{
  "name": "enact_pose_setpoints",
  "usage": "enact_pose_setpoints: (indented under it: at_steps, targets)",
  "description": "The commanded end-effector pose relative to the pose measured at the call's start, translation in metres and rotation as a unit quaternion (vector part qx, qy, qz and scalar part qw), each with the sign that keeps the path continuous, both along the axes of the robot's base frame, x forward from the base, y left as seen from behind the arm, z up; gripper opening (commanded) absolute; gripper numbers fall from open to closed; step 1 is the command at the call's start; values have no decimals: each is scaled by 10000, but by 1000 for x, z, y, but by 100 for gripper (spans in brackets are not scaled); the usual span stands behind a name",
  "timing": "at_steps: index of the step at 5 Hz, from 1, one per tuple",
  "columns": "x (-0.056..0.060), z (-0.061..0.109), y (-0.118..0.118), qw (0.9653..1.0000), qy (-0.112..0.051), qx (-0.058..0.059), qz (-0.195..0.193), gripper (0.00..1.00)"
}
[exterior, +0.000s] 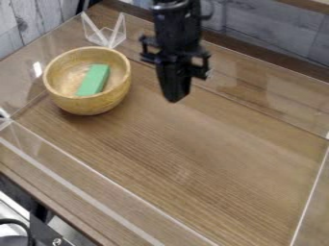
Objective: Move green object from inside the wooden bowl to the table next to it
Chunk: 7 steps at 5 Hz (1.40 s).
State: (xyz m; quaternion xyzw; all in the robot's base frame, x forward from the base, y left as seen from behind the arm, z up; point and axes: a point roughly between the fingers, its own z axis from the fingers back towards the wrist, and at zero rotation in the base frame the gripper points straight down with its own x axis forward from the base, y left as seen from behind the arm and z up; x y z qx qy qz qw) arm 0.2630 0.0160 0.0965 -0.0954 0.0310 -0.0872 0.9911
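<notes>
The green object (91, 80), a small flat oblong block, lies inside the wooden bowl (87, 100) at the left of the table (193, 154). My gripper (175, 94) hangs to the right of the bowl, pointing down over the tabletop. Its dark fingers are pressed together with nothing between them. It stands apart from the bowl and from the block.
Low clear acrylic walls (154, 207) ring the table. A grey plank wall (270, 29) runs behind it. Dark hardware (33, 231) sits below the near left corner.
</notes>
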Motion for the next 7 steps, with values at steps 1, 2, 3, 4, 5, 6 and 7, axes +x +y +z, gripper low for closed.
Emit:
enact_pose_setpoints:
  at_steps: [1,2,3,4,5,6,7]
  targets:
    - [-1,8,17,9997,-190,50,-108,0]
    - [-14,9,17,9998,-177,37,-81,0]
    - [-23,9,14,9999,-144,30,-44,0]
    - [-30,5,11,10000,-94,30,8,0]
    - [-33,-1,18,9989,-38,37,463,0]
    - [-37,-5,26,9961,14,41,879,0]
    - [-40,-5,38,9970,59,73,766,0]
